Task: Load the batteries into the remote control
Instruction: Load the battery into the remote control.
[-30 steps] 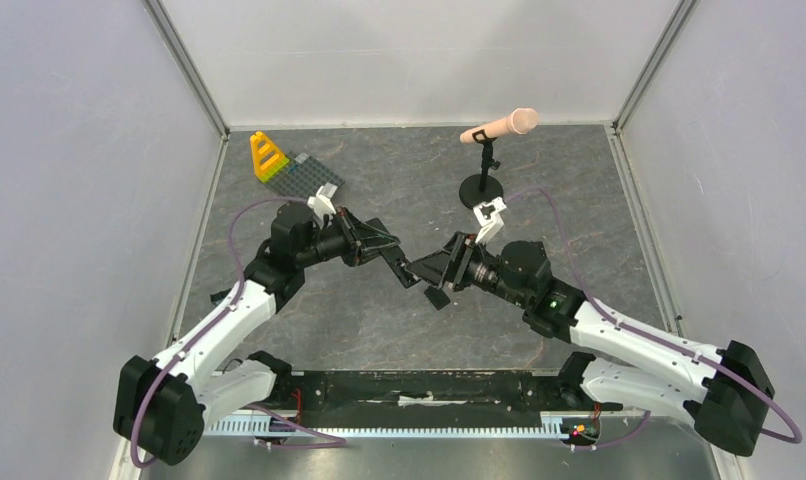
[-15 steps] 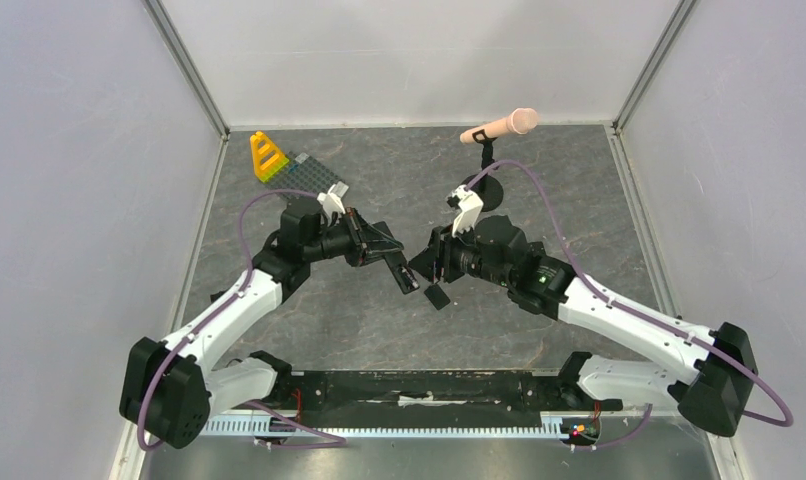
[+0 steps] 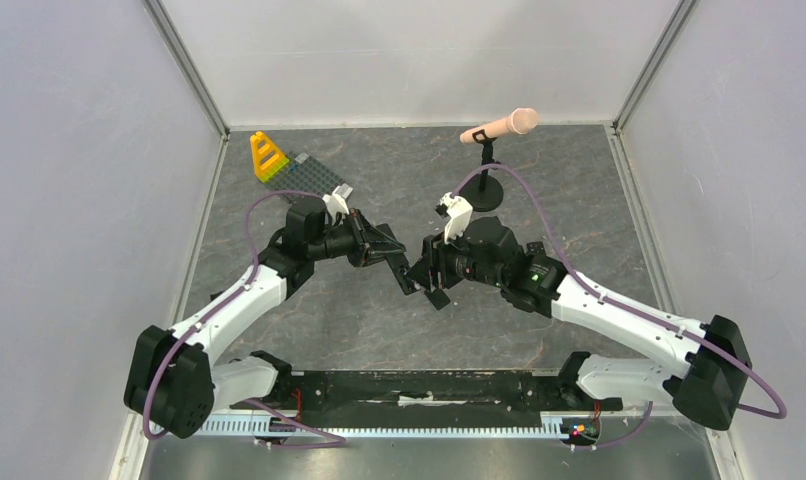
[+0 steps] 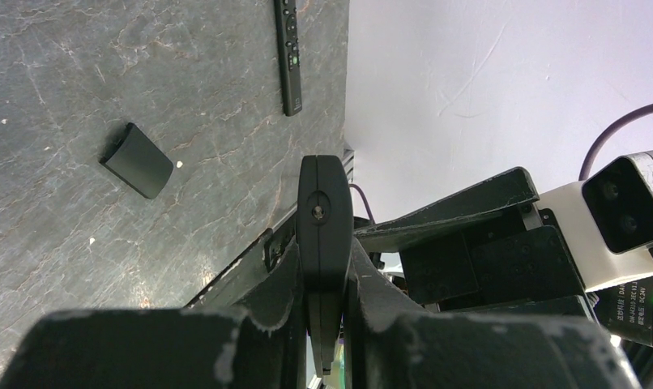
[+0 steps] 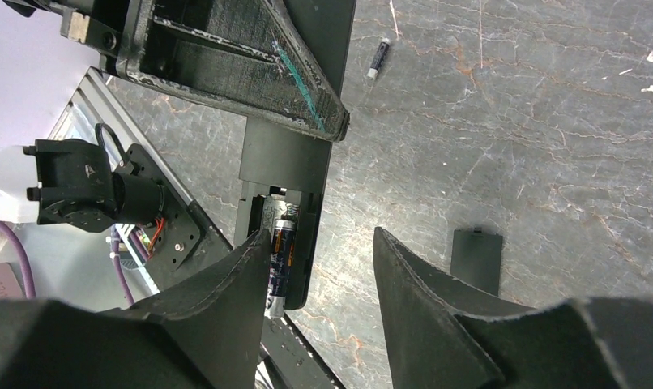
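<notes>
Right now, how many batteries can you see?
2. One battery lies in the open compartment of the remote control. A loose battery lies on the table beyond it. More may be hidden behind the arms.

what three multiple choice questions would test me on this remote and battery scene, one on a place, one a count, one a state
1. Where is the battery cover?
A. lying flat on the table
B. stuck to a wall
C. inside a bowl

2. How many batteries show in the right wrist view?
A. one
B. two
C. four

3. What is the left gripper doing?
A. hanging open
B. shut on the remote control
C. shut on a cable

Answers:
1 A: the cover lies alone on the stone surface, apart from the remote.
2 B: one sits in the remote's open bay, and another lies loose on the table.
3 B: the left wrist view shows its fingers pressed against both sides of the remote.
</notes>
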